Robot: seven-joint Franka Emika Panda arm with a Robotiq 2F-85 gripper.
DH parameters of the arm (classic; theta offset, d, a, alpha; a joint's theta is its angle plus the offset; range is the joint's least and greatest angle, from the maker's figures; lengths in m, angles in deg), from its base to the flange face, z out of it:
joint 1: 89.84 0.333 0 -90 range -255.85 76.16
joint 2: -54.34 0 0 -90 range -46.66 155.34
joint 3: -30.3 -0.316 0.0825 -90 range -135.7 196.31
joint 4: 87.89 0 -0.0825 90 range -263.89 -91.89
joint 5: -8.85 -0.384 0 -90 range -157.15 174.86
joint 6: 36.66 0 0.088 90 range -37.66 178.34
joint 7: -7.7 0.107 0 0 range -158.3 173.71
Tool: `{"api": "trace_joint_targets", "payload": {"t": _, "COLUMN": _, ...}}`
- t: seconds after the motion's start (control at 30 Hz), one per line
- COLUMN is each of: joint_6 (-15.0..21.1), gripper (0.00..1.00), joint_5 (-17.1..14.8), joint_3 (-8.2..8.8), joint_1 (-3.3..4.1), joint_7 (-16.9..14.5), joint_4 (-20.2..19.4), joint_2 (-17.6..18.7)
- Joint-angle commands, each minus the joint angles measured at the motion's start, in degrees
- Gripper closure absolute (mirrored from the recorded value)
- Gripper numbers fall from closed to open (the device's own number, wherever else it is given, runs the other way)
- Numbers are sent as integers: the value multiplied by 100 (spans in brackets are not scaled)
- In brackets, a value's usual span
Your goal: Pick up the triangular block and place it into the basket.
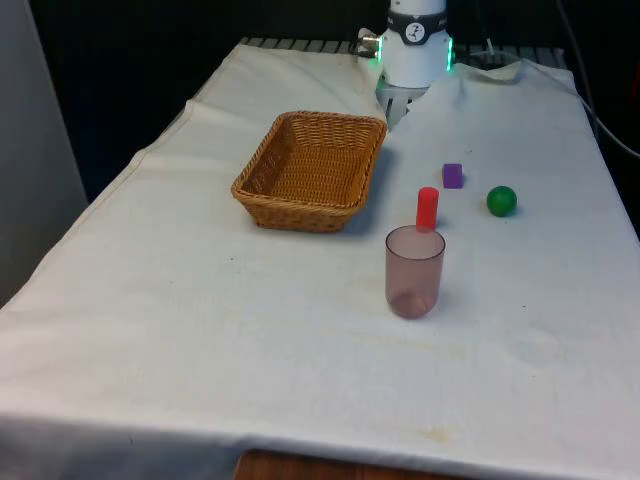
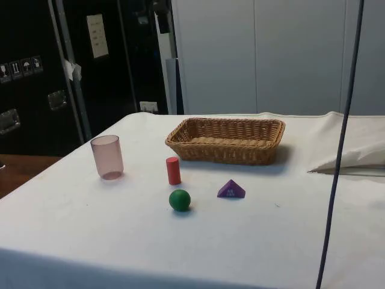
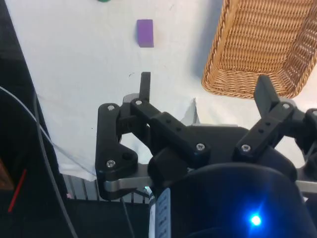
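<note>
While the purple triangular block (image 2: 231, 189) lies flat on the white cloth (image 1: 200, 330) near the green ball (image 2: 179, 200) and red cylinder (image 2: 173, 170), apart from the wicker basket (image 1: 262, 170), the gripper (image 3: 205, 91) hangs wide open, holding nothing.

In the front view the red cylinder (image 1: 427, 208) is partly covered at its foot by the translucent cup (image 1: 414, 271) standing before it, and the arm (image 1: 414, 45) at the tabletop's far edge is cut off by the picture's top edge. The purple triangular block (image 1: 452, 176) there is too small to show its shape. In the wrist view the basket (image 3: 260, 44) runs off the picture's edge, and a green thing (image 3: 103, 1), probably the ball, is all but cut away.
</note>
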Motion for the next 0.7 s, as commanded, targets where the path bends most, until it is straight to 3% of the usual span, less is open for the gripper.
{"api": "trace_joint_targets", "payload": {"t": 0.0, "joint_6": 0, "gripper": 0, "joint_5": 6, "joint_3": 0, "joint_1": 6, "joint_7": 11, "joint_4": -6, "joint_2": -6}}
{"api": "trace_joint_targets", "payload": {"t": 0.27, "joint_6": 281, "gripper": 0, "joint_5": 178, "joint_3": -69, "joint_1": 40, "joint_7": 166, "joint_4": -458, "joint_2": -327}}
{"api": "trace_joint_targets", "payload": {"t": 0.3, "joint_6": 109, "gripper": 0, "joint_5": 103, "joint_3": -57, "joint_1": 29, "joint_7": 109, "joint_4": -298, "joint_2": -212}}
{"api": "trace_joint_targets", "payload": {"t": 0.37, "joint_6": 390, "gripper": 0, "joint_5": 201, "joint_3": -74, "joint_1": 40, "joint_7": 172, "joint_4": -619, "joint_2": -418}}
{"api": "trace_joint_targets", "payload": {"t": 0.57, "joint_6": 773, "gripper": 0, "joint_5": 235, "joint_3": -97, "joint_1": 34, "joint_7": 178, "joint_4": -1226, "joint_2": -768}}
{"api": "trace_joint_targets", "payload": {"t": 0.6, "joint_6": 636, "gripper": 0, "joint_5": 178, "joint_3": -86, "joint_1": 34, "joint_7": 120, "joint_4": -1106, "joint_2": -682}}
{"api": "trace_joint_targets", "payload": {"t": 0.67, "joint_6": 877, "gripper": 0, "joint_5": 241, "joint_3": -97, "joint_1": 34, "joint_7": 172, "joint_4": -1392, "joint_2": -859}}
